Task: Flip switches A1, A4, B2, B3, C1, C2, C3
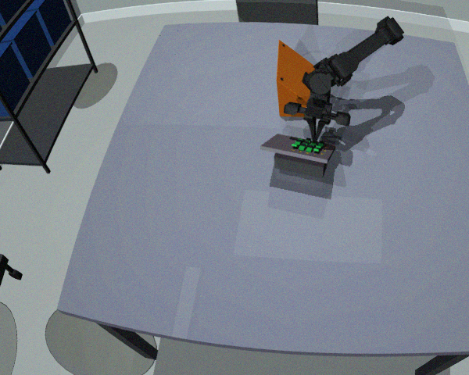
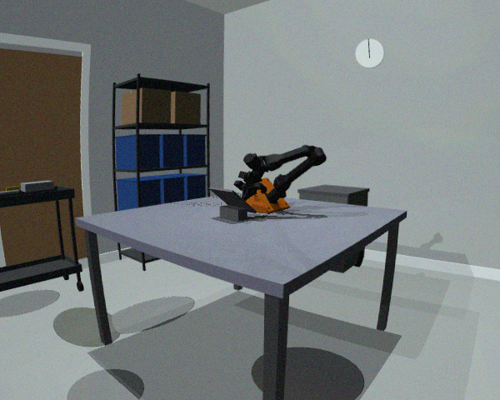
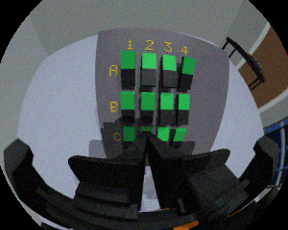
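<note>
Evidently, end effector (image 1: pixel 315 139) (image 3: pixel 146 134) at row C of the switch panel (image 1: pixel 273 141) (image 2: pixel 227 197) (image 3: pixel 212 96).
Its fingers are together, nothing between them; tips overlap switch C2 (image 3: pixel 146 129) at the wrist frame's centre, contact unclear. Panel sits tilted on a dark block (image 1: pixel 298 164) (image 2: pixel 232 212) on the worktop (image 1: pixel 166 226) (image 2: pixel 242 245), right of centre in the upper half of the top frame. Row C's near ends partly hidden.
</note>
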Robot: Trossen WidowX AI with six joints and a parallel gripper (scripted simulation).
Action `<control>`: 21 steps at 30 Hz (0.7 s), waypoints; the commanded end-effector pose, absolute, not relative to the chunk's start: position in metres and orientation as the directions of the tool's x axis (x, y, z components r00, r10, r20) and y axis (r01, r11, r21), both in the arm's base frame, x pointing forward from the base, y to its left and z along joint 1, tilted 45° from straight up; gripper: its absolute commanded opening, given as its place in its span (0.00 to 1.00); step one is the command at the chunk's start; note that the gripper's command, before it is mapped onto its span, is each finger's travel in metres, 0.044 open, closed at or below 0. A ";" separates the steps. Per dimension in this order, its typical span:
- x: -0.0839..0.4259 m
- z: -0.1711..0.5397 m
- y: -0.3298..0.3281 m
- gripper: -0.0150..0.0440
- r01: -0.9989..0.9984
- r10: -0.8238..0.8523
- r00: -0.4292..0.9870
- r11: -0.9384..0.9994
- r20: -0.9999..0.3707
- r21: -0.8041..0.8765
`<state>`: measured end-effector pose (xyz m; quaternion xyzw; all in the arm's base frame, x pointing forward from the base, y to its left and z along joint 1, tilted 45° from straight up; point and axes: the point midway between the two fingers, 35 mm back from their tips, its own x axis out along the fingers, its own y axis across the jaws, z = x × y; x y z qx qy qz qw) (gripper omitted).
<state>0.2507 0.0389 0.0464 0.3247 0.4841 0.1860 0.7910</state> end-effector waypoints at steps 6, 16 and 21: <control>0.239 0.061 0.020 0.25 0.026 0.600 0.466 0.725 -0.650 0.688; 0.218 0.086 0.000 0.25 0.031 0.596 0.482 0.721 -0.642 0.693; 0.201 0.066 -0.008 0.25 0.031 0.596 0.482 0.721 -0.643 0.692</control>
